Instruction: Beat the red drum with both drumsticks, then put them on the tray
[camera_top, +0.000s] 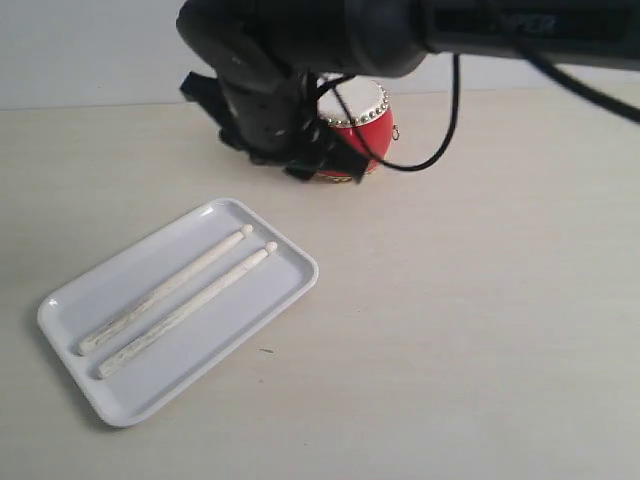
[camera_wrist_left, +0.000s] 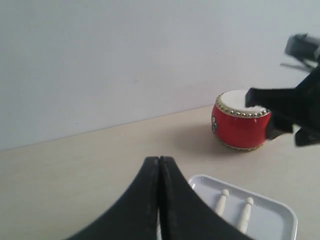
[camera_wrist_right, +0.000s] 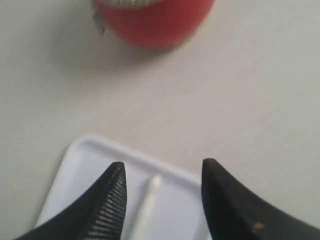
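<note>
The red drum (camera_top: 362, 112) stands at the back of the table, partly hidden by my right arm; it also shows in the wrist views (camera_wrist_left: 240, 125) (camera_wrist_right: 150, 20). Both drumsticks (camera_top: 165, 288) (camera_top: 188, 310) lie side by side in the white tray (camera_top: 250, 300), tips toward the drum. My right gripper (camera_wrist_right: 162, 167) is open and holds nothing, raised over the tray's drum-side end (camera_wrist_right: 85, 160), with one stick's tip (camera_wrist_right: 152, 187) below the gap. In the exterior view it hangs in front of the drum (camera_top: 325, 165). My left gripper (camera_wrist_left: 159, 161) is shut on nothing, held well above the table; the exterior view does not show it.
The right arm's black body (camera_top: 300, 40) and its cable (camera_top: 440, 140) cross the top of the exterior view above the drum. A pale wall (camera_wrist_left: 125, 60) rises behind the beige table (camera_top: 480, 320).
</note>
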